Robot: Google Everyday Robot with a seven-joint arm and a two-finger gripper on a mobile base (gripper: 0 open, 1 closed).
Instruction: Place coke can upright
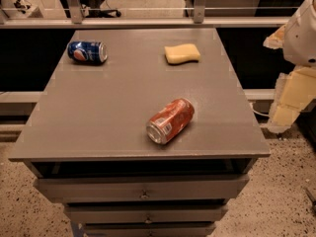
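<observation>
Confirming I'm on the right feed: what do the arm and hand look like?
At the picture's right edge: a rounded, smooth white arm shell, and below it the hand, pale cream-yellow and blocky, with flat angular faces.

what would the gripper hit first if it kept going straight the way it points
The gripper hangs right of the table, pointing down. Straight on it likely meets the floor beside it, not the coke can; depth is unclear, so it might clip the edge.

Approach room: my gripper (286, 110) hangs beyond the table's (98, 122) right edge. Bare top surrounds the coke can (170, 121); sponge (182, 53) and Pepsi can (87, 52) lie well behind.
</observation>
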